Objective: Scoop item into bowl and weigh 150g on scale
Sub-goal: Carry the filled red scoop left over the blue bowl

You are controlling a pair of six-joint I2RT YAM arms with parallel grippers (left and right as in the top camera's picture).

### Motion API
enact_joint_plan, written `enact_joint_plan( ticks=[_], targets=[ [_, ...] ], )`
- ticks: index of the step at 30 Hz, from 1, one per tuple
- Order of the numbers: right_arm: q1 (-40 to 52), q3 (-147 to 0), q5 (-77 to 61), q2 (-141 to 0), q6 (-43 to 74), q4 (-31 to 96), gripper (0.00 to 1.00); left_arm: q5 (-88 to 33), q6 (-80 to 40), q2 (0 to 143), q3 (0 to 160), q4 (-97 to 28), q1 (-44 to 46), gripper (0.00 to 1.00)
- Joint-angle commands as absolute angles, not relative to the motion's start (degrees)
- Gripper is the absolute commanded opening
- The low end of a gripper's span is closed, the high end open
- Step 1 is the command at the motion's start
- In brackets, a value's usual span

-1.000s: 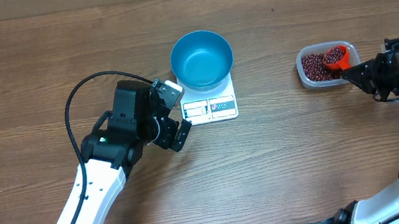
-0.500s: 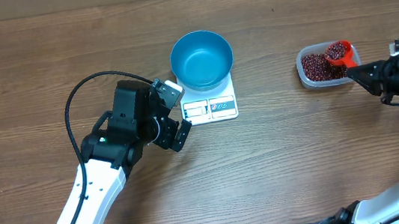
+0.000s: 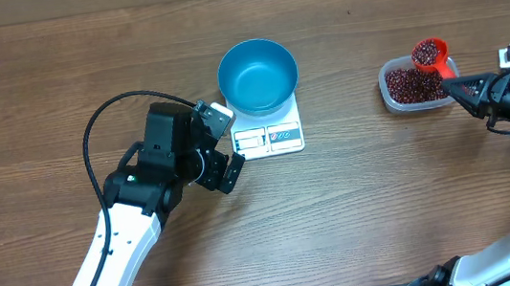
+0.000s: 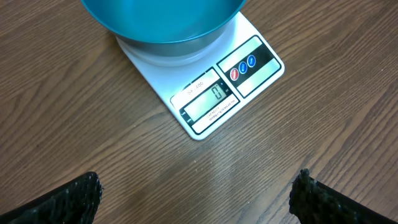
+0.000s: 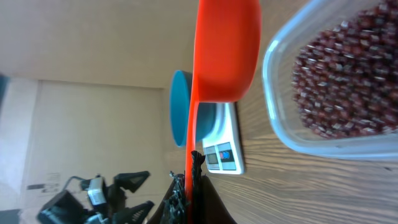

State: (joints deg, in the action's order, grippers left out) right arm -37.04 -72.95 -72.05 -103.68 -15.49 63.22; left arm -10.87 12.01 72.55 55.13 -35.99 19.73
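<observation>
Transfer step. The right gripper (image 3: 469,94), clamped on the handle of the orange scoop (image 3: 430,54), holds beans (image 3: 427,48) over the clear tub (image 3: 390,92) near the right edge of the tabletop (image 3: 480,2). Next move, by judgement: carry the scoop level to the blue bowl (image 3: 258,73) on the scale (image 3: 270,139), mid-table. The left gripper (image 3: 225,144) gapes empty beside the scale.

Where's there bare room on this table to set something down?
Bare table lies between the scale and the tub, and in the far left corner beyond the left arm. Crowded: beside the scale, where the open left gripper sits, and at the tub, where the right gripper holds the scoop.
</observation>
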Motion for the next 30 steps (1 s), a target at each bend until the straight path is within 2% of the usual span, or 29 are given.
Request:
enact_joint_plan(
  ticks=[1,12,30],
  targets=[
    [-36.5,-72.8,-77.6,-103.6,-17.0,63.5,0.04,-10.5,11.4,72.9,54.9,-35.9,19.4,1.0],
    [-26.5,-72.8,-79.9,-103.6,-15.0,62.3,0.03,-10.5,11.4,72.9,54.9,-35.9,19.4,1.0],
    [-6.3,-72.8,-73.7,-103.6,15.2,35.1,0.04,-10.5,11.4,72.9,54.9,-35.9,19.4,0.99]
  ],
)
